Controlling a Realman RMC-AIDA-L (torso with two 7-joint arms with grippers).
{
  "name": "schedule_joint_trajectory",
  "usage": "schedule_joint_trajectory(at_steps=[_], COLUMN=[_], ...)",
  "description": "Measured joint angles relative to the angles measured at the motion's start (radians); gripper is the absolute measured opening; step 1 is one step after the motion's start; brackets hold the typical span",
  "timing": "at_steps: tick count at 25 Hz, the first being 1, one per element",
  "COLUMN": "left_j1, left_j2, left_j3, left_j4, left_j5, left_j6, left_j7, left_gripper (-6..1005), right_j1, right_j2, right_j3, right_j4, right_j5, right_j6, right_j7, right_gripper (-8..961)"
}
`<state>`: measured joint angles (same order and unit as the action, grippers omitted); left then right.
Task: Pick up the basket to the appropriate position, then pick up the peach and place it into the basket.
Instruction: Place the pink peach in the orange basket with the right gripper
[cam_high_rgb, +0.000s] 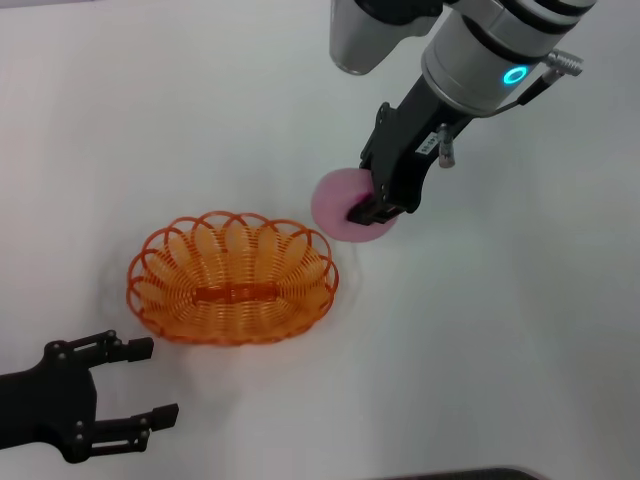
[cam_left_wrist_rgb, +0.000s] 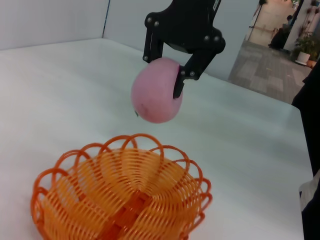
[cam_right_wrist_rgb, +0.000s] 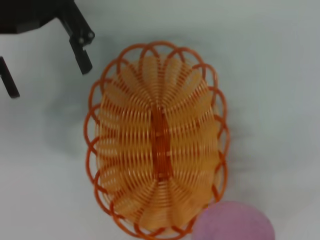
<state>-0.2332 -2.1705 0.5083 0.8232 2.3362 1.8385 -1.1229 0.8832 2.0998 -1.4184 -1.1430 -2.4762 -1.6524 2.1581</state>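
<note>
The orange wire basket (cam_high_rgb: 232, 278) stands empty on the white table, left of centre; it also shows in the left wrist view (cam_left_wrist_rgb: 120, 195) and the right wrist view (cam_right_wrist_rgb: 156, 135). My right gripper (cam_high_rgb: 372, 208) is shut on the pink peach (cam_high_rgb: 345, 205) and holds it in the air, just to the right of and beyond the basket's far right rim. The peach (cam_left_wrist_rgb: 155, 91) hangs above the basket's far rim in the left wrist view, and shows at the frame edge in the right wrist view (cam_right_wrist_rgb: 233, 221). My left gripper (cam_high_rgb: 135, 382) is open and empty, near the basket's near left side.
The white table (cam_high_rgb: 500, 340) spreads all around the basket. In the left wrist view the table's far edge (cam_left_wrist_rgb: 260, 92) borders a grey floor.
</note>
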Motion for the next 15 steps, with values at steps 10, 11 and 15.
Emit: schedule_joint_trajectory(at_steps=[10, 11, 15], left_j1=[0.003, 0.004, 0.003], left_j2=[0.000, 0.000, 0.000], left_j3=[-0.005, -0.005, -0.004], left_j4=[0.015, 0.016, 0.016], left_j5=[0.000, 0.000, 0.000], left_j6=[0.012, 0.013, 0.015], left_j7=[-0.002, -0.005, -0.012], left_gripper=[825, 825, 826], right_j1=[-0.010, -0.012, -0.018], right_j2=[-0.001, -0.001, 0.003], right_j3=[-0.021, -0.032, -0.089], right_j4=[-0.048, -0.046, -0.023], right_j5=[0.167, 0.179, 0.214], right_j6=[-0.003, 0.010, 0.083], right_j7=[-0.009, -0.009, -0.017], right_gripper=[325, 326, 327])
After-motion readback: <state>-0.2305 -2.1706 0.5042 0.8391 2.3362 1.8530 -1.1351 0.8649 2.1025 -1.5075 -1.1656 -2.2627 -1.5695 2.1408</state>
